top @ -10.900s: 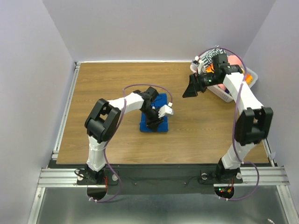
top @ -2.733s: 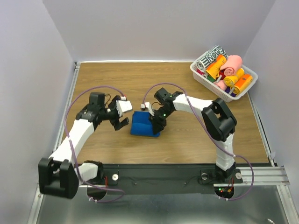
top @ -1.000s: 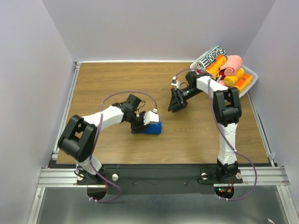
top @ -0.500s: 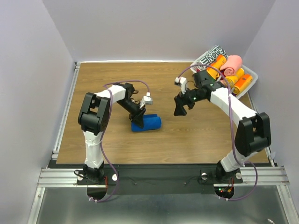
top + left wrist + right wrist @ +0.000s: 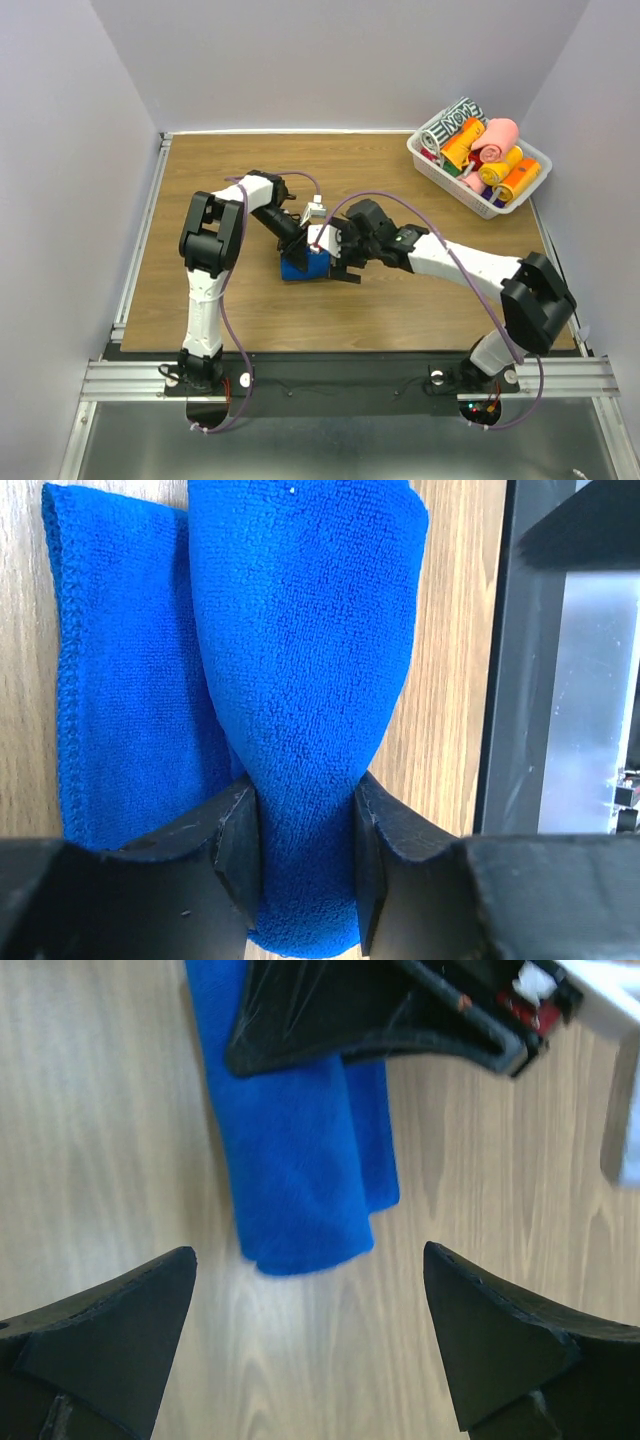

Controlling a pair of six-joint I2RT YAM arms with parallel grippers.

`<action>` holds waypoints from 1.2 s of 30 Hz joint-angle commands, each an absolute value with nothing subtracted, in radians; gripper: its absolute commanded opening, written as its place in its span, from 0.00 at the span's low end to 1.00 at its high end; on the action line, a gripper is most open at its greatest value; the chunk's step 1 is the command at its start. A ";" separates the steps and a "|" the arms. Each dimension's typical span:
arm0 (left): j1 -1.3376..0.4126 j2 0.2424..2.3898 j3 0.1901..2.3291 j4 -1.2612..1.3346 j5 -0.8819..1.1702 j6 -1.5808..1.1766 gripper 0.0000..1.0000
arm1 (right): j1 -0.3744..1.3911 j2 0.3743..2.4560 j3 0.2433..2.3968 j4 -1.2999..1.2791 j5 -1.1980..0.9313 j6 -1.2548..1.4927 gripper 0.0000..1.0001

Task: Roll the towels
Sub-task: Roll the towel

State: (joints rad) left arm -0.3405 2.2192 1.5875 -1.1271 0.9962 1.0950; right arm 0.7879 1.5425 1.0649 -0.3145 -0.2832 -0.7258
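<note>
The royal blue towel lies rolled on the wooden table, left of centre. My left gripper is shut on it: in the left wrist view the roll is pinched between the fingers of that gripper, with a flat flap beside it on the left. My right gripper hovers just right of the roll, open. Seen from the right wrist, its fingers stand wide apart around the towel's end. A salmon pink towel lies rolled in the basket.
A white basket at the back right corner holds orange rolls and a black-and-white patterned roll. The left arm's black wrist crosses the top of the right wrist view. Grey walls close in the table on three sides.
My right arm has swung from near the basket down and left to the blue towel, its jaws still wide open. The left gripper has stayed closed on the roll.
</note>
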 commanded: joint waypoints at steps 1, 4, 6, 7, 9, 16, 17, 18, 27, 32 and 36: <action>-0.351 2.299 1.562 -1.094 0.833 1.161 0.46 | 0.807 1.611 1.091 -0.155 -0.227 -0.795 1.00; -0.350 2.304 1.571 -1.095 0.839 1.161 0.47 | 0.824 1.673 1.114 -0.141 -0.239 -0.805 1.00; -0.345 2.306 1.578 -1.100 0.839 1.164 0.47 | 0.831 1.698 1.117 -0.141 -0.268 -0.811 1.00; -0.344 2.307 1.580 -1.101 0.839 1.164 0.48 | 0.831 1.715 1.114 -0.143 -0.279 -0.810 1.00; -0.342 2.312 1.591 -1.106 0.839 1.169 0.48 | 0.833 1.733 1.108 -0.141 -0.293 -0.811 1.00; -0.339 2.290 1.595 -1.100 0.841 1.174 0.53 | 0.831 1.833 1.106 -0.132 -0.293 -0.807 0.57; -0.337 2.284 1.594 -1.098 0.841 1.172 0.53 | 0.831 1.833 1.104 -0.133 -0.302 -0.799 0.46; -0.333 2.264 1.592 -1.091 0.839 1.164 0.54 | 0.831 1.824 1.097 -0.135 -0.323 -0.782 0.37; -0.203 2.050 1.586 -0.931 0.862 1.065 0.79 | 0.810 1.862 1.137 -0.320 -0.399 -0.710 0.01; -0.100 1.890 1.539 -0.798 0.885 1.016 0.93 | 0.735 1.939 1.222 -0.432 -0.497 -0.640 0.01; -0.067 1.734 1.396 -0.686 0.841 1.041 0.99 | 0.686 1.977 1.288 -0.538 -0.586 -0.577 0.01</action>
State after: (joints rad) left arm -0.0608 1.8759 1.5009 -0.8017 0.8738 1.0279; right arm 0.7269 1.9182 1.2514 -0.3256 -0.4889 -0.6556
